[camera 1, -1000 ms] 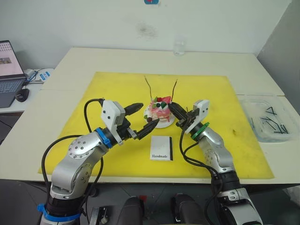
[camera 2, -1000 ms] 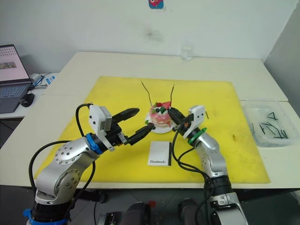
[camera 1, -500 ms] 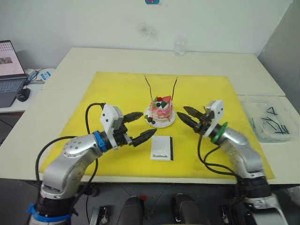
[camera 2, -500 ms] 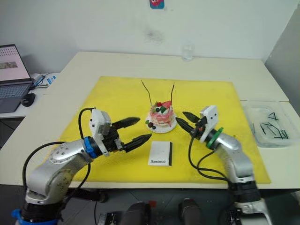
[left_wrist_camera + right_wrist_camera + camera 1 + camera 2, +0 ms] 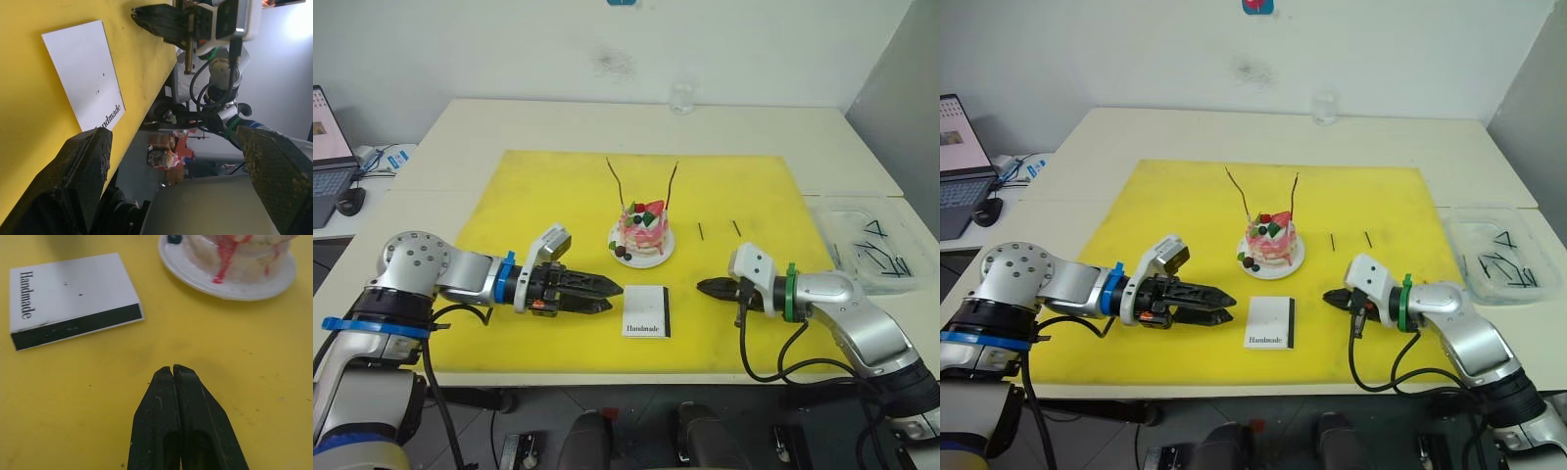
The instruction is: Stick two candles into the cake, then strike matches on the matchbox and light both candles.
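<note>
On the yellow mat (image 5: 548, 186) covering the counter (image 5: 460, 127), the left pincer (image 5: 604, 292) lies low with its two fingers spread wide and empty, tips just left of the matchbox (image 5: 646, 310), which lies flat near the mat's front edge. Behind the matchbox sits the cake (image 5: 642, 233) on its white plate, with both candles (image 5: 619, 183) standing in its top, and the two matches (image 5: 719, 230) lie on the mat to its right. The right pincer (image 5: 701, 287), fingers pressed together and holding nothing, points toward the matchbox from the right, with bare mat between them.
</note>
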Robot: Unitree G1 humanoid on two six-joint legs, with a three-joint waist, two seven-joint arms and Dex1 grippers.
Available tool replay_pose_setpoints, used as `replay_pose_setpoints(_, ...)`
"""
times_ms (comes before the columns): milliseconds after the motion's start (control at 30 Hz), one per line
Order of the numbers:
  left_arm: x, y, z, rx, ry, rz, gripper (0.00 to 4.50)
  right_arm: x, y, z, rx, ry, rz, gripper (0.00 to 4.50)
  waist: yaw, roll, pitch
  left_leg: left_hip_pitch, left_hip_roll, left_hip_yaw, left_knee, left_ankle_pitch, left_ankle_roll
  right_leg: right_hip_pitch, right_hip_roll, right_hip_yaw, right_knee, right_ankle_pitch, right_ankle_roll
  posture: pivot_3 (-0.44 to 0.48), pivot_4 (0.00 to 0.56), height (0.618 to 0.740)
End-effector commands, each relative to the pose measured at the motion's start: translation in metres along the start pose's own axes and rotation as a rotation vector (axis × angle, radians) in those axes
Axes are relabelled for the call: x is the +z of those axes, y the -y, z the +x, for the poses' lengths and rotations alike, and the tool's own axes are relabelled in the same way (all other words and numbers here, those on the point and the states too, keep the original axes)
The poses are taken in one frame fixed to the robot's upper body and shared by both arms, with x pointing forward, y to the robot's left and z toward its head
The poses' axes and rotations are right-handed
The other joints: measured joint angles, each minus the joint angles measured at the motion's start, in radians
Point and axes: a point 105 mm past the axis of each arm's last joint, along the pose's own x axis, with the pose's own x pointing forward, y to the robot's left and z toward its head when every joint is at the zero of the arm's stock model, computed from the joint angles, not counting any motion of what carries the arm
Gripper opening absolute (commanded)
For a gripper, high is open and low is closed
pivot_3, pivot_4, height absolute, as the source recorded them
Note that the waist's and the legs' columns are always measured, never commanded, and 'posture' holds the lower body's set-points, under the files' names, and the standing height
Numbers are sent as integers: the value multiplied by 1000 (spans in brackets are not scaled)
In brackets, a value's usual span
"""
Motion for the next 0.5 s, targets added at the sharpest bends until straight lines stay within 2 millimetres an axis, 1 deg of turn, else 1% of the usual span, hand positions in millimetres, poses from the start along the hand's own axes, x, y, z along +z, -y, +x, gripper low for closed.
replay_pose_setpoints(33, 3, -3, 6, 13, -8, -36, 4500, 8, -10, 2, 32, 8, -33, 38, 0, 0, 0, 0, 0, -1, 0, 0, 0, 0, 0, 0, 0, 0, 0, 0, 150, 740)
replay_pose_setpoints(200, 3, -10, 14, 44, -9, -52, 4500, 7, -18, 9, 46, 2, -14, 38, 1, 0, 0, 0, -1, -2, 1, 0, 0, 0, 0, -1, 1, 0, 0, 0, 150, 740)
replay_pose_setpoints(500, 12, -13, 14, 49, 40, -74, 4500, 4, -28, 12, 85, -2, 14, 38, 3, 0, 0, 0, -2, -3, 2, 0, 0, 1, 0, -1, 1, 0, 0, 0, 150, 740)
